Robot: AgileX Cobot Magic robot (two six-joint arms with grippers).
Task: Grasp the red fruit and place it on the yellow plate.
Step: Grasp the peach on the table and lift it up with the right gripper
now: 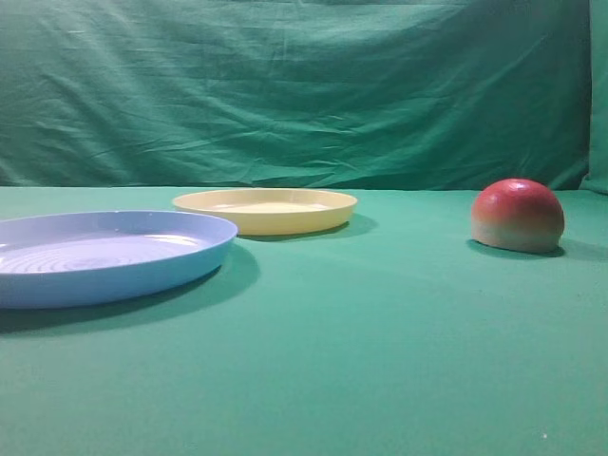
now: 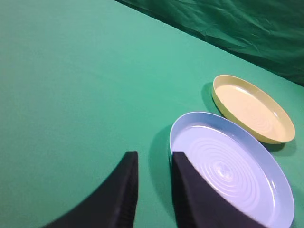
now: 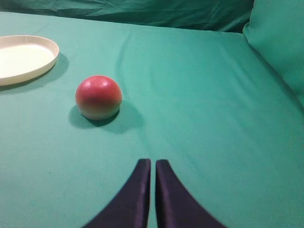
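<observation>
The red fruit [image 1: 517,216] sits flat side down on the green bench [image 1: 361,361], well to the right of the yellow plate [image 1: 265,209] and apart from it. A larger light-blue plate [image 1: 104,255] lies just left of the yellow plate and nearer the camera. The right gripper [image 3: 152,164] hangs above the bench, short of the fruit, its jaws nearly closed with nothing between them. The left gripper [image 2: 154,159] hovers beside the blue plate's rim, jaws slightly apart and empty.
</observation>
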